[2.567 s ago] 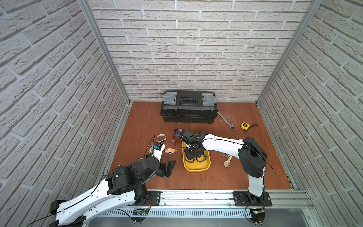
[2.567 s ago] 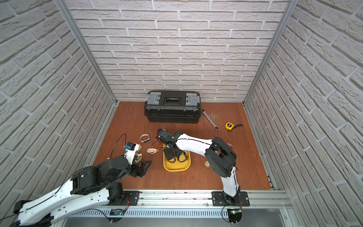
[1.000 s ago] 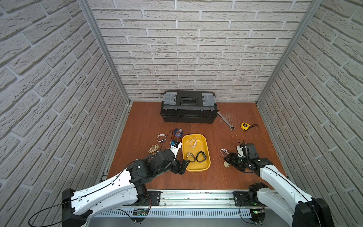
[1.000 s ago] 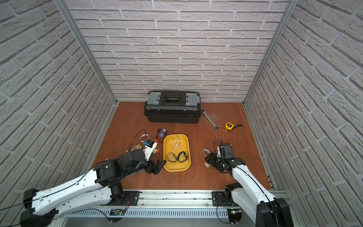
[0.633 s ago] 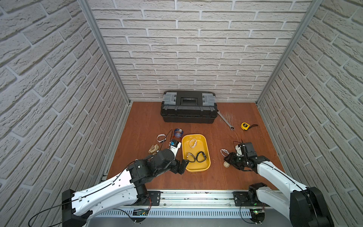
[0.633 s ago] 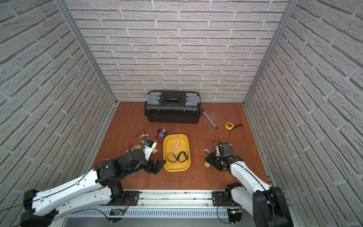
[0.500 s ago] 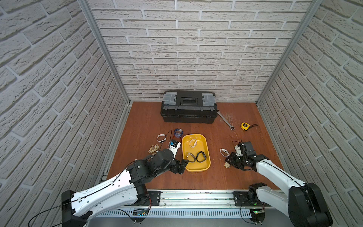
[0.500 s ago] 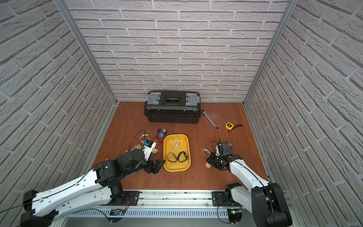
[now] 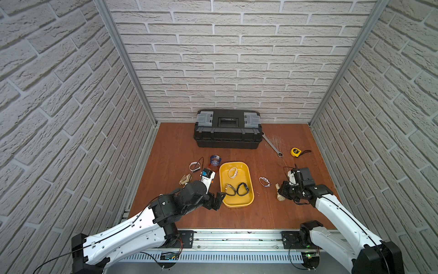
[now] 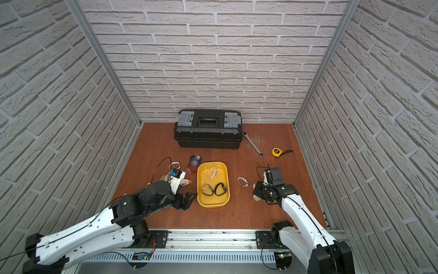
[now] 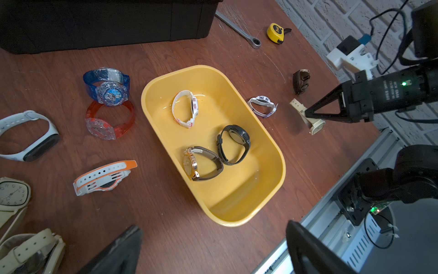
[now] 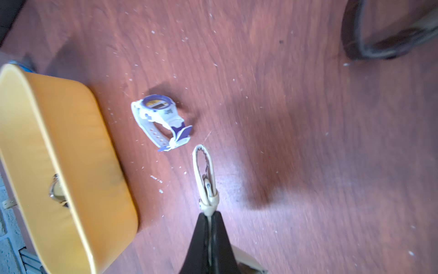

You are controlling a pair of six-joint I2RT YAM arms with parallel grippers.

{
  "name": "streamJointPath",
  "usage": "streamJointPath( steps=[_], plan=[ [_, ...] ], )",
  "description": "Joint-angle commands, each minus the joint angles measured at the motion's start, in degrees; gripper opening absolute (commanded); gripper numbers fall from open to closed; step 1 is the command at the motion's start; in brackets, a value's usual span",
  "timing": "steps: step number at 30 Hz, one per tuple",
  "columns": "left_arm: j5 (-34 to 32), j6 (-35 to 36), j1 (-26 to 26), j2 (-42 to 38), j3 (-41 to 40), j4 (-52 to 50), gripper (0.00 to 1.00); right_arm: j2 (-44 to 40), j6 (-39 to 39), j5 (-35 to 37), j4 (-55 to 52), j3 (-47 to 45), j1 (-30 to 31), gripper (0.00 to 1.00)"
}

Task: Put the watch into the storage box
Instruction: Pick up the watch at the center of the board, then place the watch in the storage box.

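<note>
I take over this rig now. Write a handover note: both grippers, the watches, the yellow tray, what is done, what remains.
Right gripper: shut on the strap of the cream plastic watch, beside the shallow yellow plastic tray.
Left gripper: open, at the tray's near corner.
Done: white watch, black watch and gold-faced watch lie in the tray.
Left: bring the cream watch in; the white-and-purple watch and others lie outside.

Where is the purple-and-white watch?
In a top view the purple-and-white watch lies on the table, between the storage box and the cream watch in the right gripper.
</note>
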Motion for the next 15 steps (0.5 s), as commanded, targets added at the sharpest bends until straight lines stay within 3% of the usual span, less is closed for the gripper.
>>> streamJointPath(
  steps=[1, 4, 7, 11, 15],
  plan=[
    [-0.50, -0.08, 0.46, -0.65, -0.99, 0.57, 0.98, -1.47, -1.57, 1.75, -5.14, 3.12, 1.61, 0.02],
    [-0.96, -0.23, 0.84, -0.88, -1.15, 0.40, 0.98, -0.36, -0.91, 6.55, -8.06, 8.04, 6.87, 0.02],
    [-2.15, -0.91, 1.43, -0.83, -0.99, -0.67, 0.98, 3.38, 0.59, 13.25, -10.04, 14.58, 16.03, 0.02],
    [-4.73, -2.18, 2.40, -1.43, -0.67, -2.86, 0.98, 13.38, 1.52, 21.14, -11.60, 24.60, 28.36, 0.02],
    [-6.16, -3.09, 3.29, -3.09, -1.02, -4.24, 0.98, 25.75, -0.07, 26.87, -12.41, 34.75, 36.92, 0.02]
  ],
)
